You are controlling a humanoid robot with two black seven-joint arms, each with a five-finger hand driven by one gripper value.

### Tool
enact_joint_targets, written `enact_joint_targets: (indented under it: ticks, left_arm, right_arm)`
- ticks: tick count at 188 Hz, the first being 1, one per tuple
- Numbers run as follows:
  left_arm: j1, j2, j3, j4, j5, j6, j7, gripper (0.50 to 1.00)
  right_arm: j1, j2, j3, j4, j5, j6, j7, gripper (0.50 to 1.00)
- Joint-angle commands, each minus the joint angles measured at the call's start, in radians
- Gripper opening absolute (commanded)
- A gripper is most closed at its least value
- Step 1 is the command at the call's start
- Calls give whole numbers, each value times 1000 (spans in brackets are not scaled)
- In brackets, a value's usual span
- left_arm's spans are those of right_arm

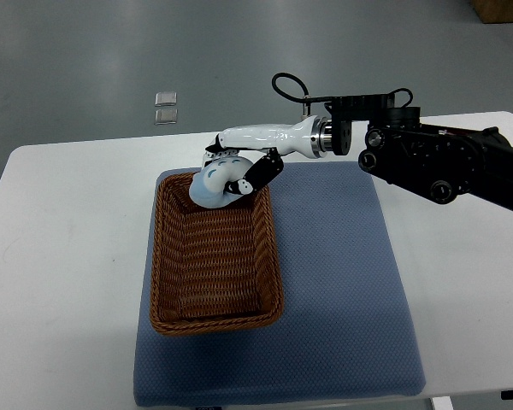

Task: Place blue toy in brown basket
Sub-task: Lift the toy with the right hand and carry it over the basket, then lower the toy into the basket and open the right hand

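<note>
Top view, steep and downward, onto a white table (60,256) covered in its middle by a blue-grey mat (342,299). Brown basket (215,323) of woven wicker resting on the left part of that mat, long axis running away from the camera, its interior bare along the near and middle stretch. Right arm (449,162) entering from the right edge, black and bulky near the edge, narrowing through a silver collar into a white forearm that stretches leftward over the far end of the mat. Right hand (238,171) poised over the far end of the basket, fingers (258,173) curled around the blue toy (210,185), dark-tipped digits pressed against its right side and wrapping it from above. Toy pale blue with white markings, rounded in form, sitting at the basket's far rim and partly over the inside; whether touching the rim or the basket floor, or held clear of both, cannot be told from this angle. Black cable (291,85) looping above the wrist, near the black housing at the collar. Beyond the table, grey floor (85,51) with two small light squares (166,107) lying close together, one above the other. Small brown corner of some object (500,8) at the upper right edge, too cropped to identify.
</note>
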Motion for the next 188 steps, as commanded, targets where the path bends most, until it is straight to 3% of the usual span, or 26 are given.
enact_joint_targets:
  ticks: [1, 78, 80, 83, 88, 97, 105, 120, 157, 188]
  left_arm:
    - [0, 0, 0, 0, 0, 0, 0, 1000]
    - [0, 0, 0, 0, 0, 0, 0, 1000]
    - [0, 0, 0, 0, 0, 0, 0, 1000]
    - [0, 0, 0, 0, 0, 0, 0, 1000]
    - [0, 0, 0, 0, 0, 0, 0, 1000]
    - [0, 0, 0, 0, 0, 0, 0, 1000]
    - [0, 0, 0, 0, 0, 0, 0, 1000]
    - [0, 0, 0, 0, 0, 0, 0, 1000]
    - [0, 0, 0, 0, 0, 0, 0, 1000]
    - [0, 0, 0, 0, 0, 0, 0, 1000]
  right_arm:
    - [10, 49, -30, -5, -2, 1, -1, 500]
    - [-49, 159, -95, -56, -5, -22, -36, 500]
    - [-52, 159, -96, -56, -5, -24, -36, 509]
    - [-56, 161, -95, -59, -6, -24, -36, 566]
    - [-63, 161, -95, -62, -5, -25, -36, 619]
    - [-72, 161, -93, -65, -2, -31, -36, 772]
    - [-76, 161, -92, -67, 1, -45, -36, 825]
    - [-84, 158, -90, -68, 8, -62, -35, 858]
    - [-86, 135, -32, -67, 49, -50, -35, 858]
    - [-113, 60, 94, -61, 181, 7, -49, 860]
